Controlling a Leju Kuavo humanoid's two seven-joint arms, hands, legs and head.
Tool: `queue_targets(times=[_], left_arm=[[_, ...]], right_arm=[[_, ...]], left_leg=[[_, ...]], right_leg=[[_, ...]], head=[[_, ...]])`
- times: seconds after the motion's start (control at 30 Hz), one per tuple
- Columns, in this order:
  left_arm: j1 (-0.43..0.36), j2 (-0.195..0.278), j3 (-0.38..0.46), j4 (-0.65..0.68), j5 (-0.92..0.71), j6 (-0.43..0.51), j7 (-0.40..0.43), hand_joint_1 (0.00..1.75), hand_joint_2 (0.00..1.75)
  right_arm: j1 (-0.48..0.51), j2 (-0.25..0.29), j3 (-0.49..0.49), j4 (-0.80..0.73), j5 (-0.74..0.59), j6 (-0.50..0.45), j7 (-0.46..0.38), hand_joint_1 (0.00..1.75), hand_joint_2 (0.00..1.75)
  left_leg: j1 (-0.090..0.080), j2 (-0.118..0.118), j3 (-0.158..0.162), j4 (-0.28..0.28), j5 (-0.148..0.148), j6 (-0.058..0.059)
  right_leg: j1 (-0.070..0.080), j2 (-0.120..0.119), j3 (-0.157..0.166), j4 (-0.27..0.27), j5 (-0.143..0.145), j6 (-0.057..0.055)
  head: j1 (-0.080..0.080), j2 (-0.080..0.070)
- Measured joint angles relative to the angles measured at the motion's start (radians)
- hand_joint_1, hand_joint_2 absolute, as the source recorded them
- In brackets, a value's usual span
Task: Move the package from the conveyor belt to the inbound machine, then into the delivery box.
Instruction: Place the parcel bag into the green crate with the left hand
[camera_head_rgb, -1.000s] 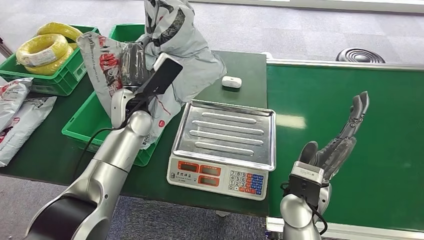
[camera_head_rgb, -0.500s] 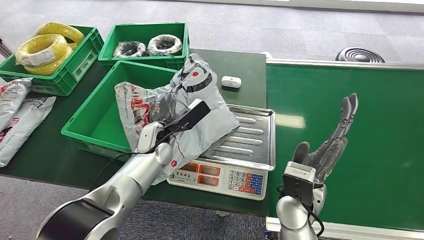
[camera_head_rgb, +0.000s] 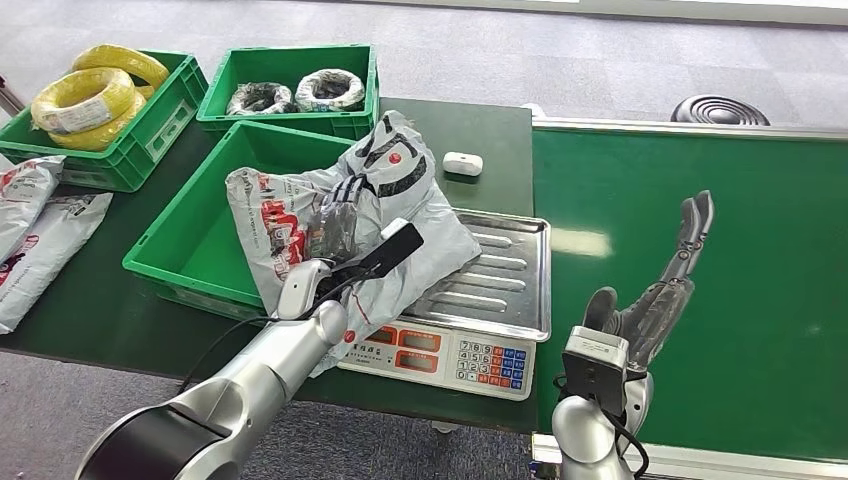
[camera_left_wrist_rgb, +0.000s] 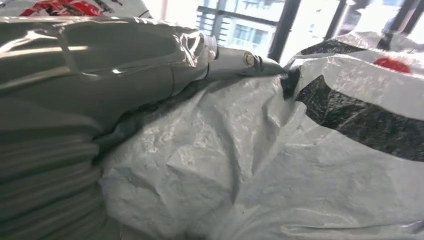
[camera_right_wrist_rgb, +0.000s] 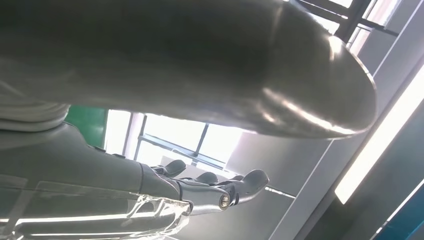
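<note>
Green surface (camera_head_rgb: 95, 310) fills the left of the frame, carrying green crates and a scale (camera_head_rgb: 445, 335) at centre. Draped from the nearest crate (camera_head_rgb: 190, 250) onto the scale's steel tray lies the grey package (camera_head_rgb: 400, 215). Just left of centre, the left hand (camera_head_rgb: 335, 220) seems to grip the package, though wrinkled plastic mostly hides its fingers. At lower right, over the green conveyor belt (camera_head_rgb: 760, 300), the right hand (camera_head_rgb: 665, 285) is released, fingers stretched apart.

Grey carpet floor (camera_head_rgb: 560, 60); dark green table (camera_head_rgb: 90, 320); bright windows (camera_right_wrist_rgb: 170, 140) overhead.
</note>
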Motion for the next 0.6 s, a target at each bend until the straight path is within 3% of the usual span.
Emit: queue_targets(times=[0.13, 0.4, 0.6], left_arm=[[-0.011, -0.01, 0.0, -0.014, 0.007, 0.025, -0.069, 1.75, 1.75], [-0.019, -0.016, 0.0, -0.029, 0.009, 0.029, -0.077, 1.75, 1.75], [-0.03, -0.017, 0.0, -0.065, -0.013, 0.083, -0.088, 1.75, 1.75]], right_arm=[[0.0, 0.0, -0.001, 0.0, 0.003, 0.0, 0.002, 0.0, 0.0], [0.0, 0.0, -0.001, 0.0, 0.003, 0.0, 0.002, 0.0, 0.0], [0.004, 0.0, -0.001, 0.0, 0.004, 0.0, 0.0, 0.0, 0.0]], left_leg=[[0.0, 0.0, 0.0, 0.0, 0.0, 0.0], [0.0, 0.0, 0.0, 0.0, 0.0, 0.0], [0.0, 0.0, 0.0, 0.0, 0.0, 0.0]], right_leg=[[0.0, 0.0, 0.0, 0.0, 0.0, 0.0], [0.0, 0.0, 0.0, 0.0, 0.0, 0.0], [0.0, 0.0, 0.0, 0.0, 0.0, 0.0]], head=[[0.0, 0.0], [0.0, 0.0], [0.0, 0.0]])
